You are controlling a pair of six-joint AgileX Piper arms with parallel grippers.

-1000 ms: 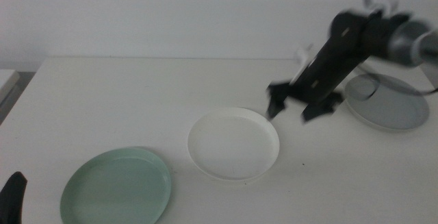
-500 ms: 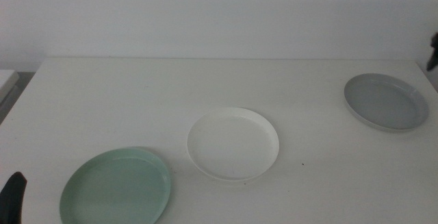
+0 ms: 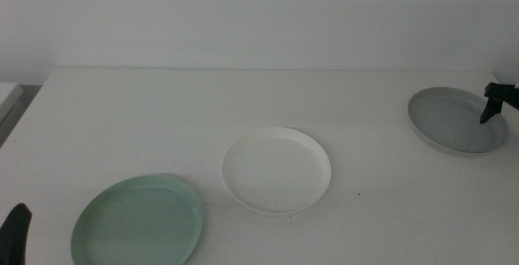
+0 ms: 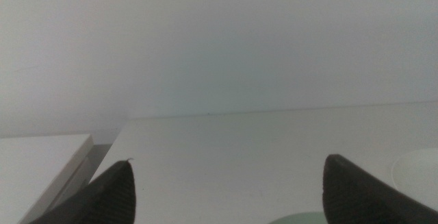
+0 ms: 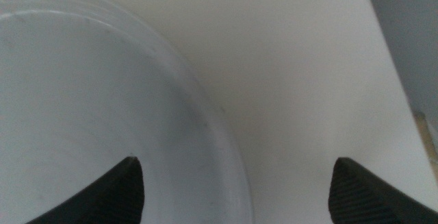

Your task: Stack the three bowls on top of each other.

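Note:
Three bowls lie apart on the white table (image 3: 162, 111). The white bowl (image 3: 276, 171) is in the middle, the mint green bowl (image 3: 136, 220) at the front left, and the grey bowl (image 3: 458, 120) at the far right. My right gripper (image 3: 496, 101) comes in at the picture's right edge, over the grey bowl's right rim. In the right wrist view it (image 5: 234, 161) is open, with the grey bowl's rim (image 5: 205, 125) running between the jaws and nothing held. My left gripper (image 4: 227, 159) is open and waits at the front left corner (image 3: 16, 231).
A pale block (image 4: 41, 159) sits beyond the table's left edge. The table's right edge (image 5: 383, 53) runs close past the grey bowl. The left wrist view catches a sliver of the green bowl (image 4: 294, 218) and the white bowl's edge (image 4: 419, 172).
The right arm swung away from the white bowl, left the middle view, and now its gripper shows at the grey bowl's right rim. The bowls and left gripper stayed put.

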